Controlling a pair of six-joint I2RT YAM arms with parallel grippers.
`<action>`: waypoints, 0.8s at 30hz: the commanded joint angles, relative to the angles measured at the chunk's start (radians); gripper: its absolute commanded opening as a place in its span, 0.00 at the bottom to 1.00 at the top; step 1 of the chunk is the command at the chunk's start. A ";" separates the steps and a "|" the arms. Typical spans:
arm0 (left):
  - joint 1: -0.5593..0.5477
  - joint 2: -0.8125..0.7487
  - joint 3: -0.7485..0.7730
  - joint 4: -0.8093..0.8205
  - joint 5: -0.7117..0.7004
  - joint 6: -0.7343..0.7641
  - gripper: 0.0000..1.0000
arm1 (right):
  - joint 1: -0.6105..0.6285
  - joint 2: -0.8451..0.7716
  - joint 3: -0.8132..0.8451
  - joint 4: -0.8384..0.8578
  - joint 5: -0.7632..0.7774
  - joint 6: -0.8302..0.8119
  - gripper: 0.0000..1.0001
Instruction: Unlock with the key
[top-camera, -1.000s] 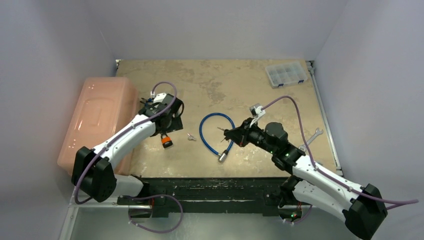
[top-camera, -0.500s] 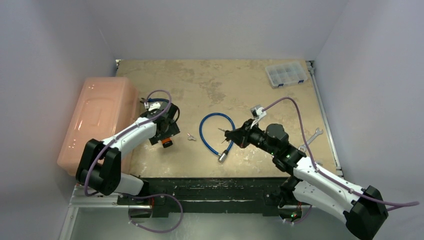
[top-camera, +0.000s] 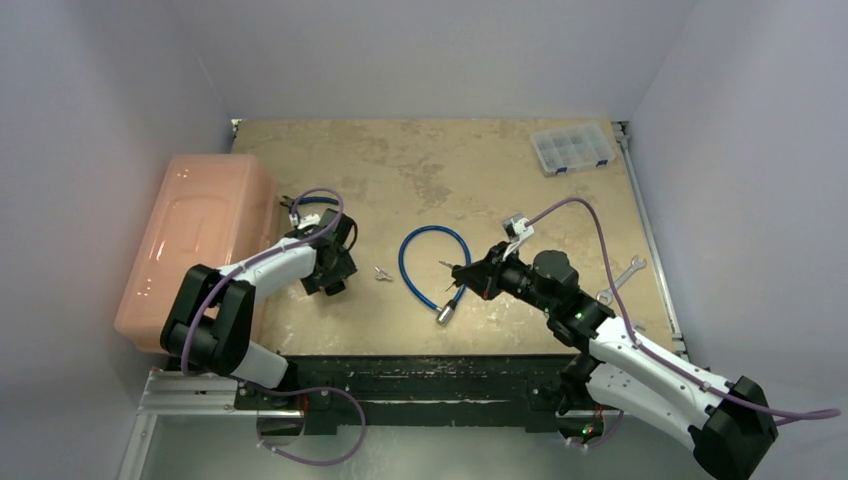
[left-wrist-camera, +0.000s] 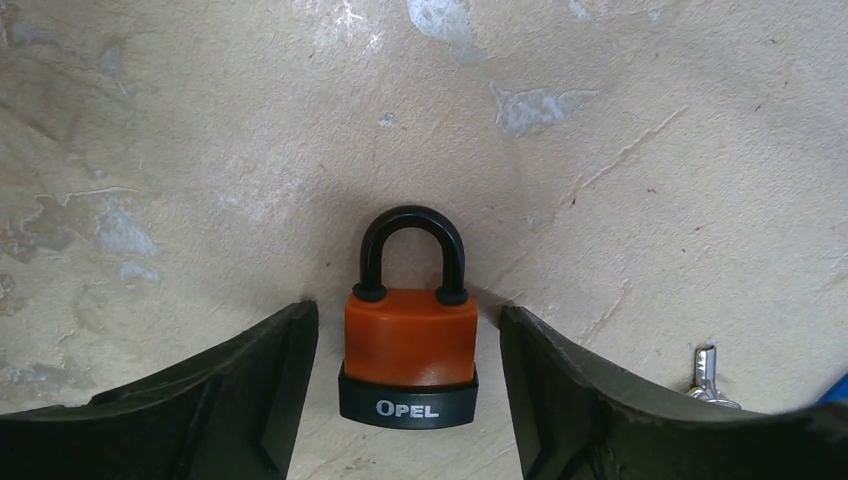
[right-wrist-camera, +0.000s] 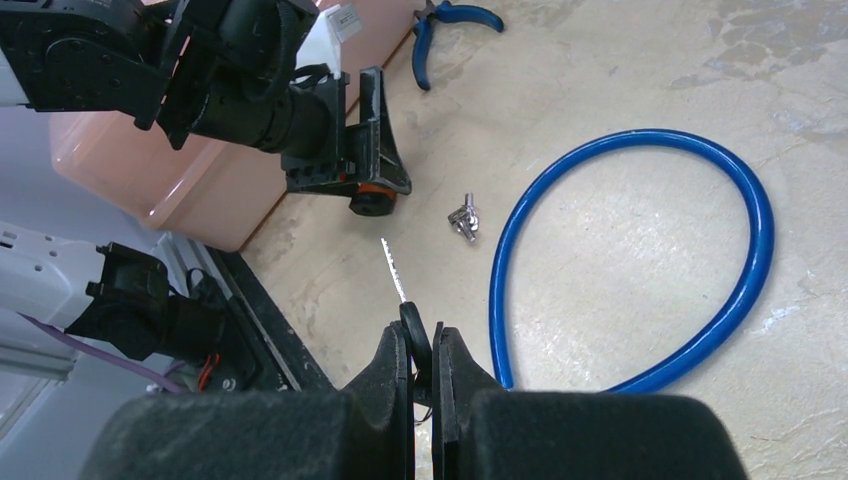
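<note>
An orange padlock (left-wrist-camera: 408, 350) with a black base and a black shackle lies flat on the table. My left gripper (left-wrist-camera: 405, 330) is open and low over it, one finger on each side and neither touching it. In the right wrist view the padlock (right-wrist-camera: 372, 195) shows under the left gripper's fingers. My right gripper (right-wrist-camera: 425, 345) is shut on the black head of a key (right-wrist-camera: 413, 330), held above the table right of the padlock. The key's blade (right-wrist-camera: 393, 270) points toward the padlock. In the top view the right gripper (top-camera: 470, 272) hovers over the blue cable.
A blue cable loop (top-camera: 430, 262) with a metal end (top-camera: 444, 316) lies between the arms. Small spare keys (top-camera: 381, 272) lie right of the padlock. A pink box (top-camera: 195, 240) stands at the left, blue pliers (right-wrist-camera: 450, 20) beside it. A clear organiser (top-camera: 572, 148) and a wrench (top-camera: 622, 278) are on the right.
My left arm has lowered and drawn in, bringing its open gripper down around the padlock, which now hides under it in the top view. The right gripper with the key has barely shifted.
</note>
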 joint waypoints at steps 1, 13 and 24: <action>0.010 0.007 -0.012 0.053 0.010 0.011 0.68 | 0.003 -0.007 0.003 0.017 0.026 0.002 0.00; 0.020 0.017 -0.061 0.166 0.095 0.063 0.10 | 0.003 0.019 0.008 0.019 0.033 0.008 0.00; 0.020 -0.038 -0.085 0.188 0.149 0.064 0.00 | 0.003 0.015 0.016 -0.003 0.061 0.020 0.00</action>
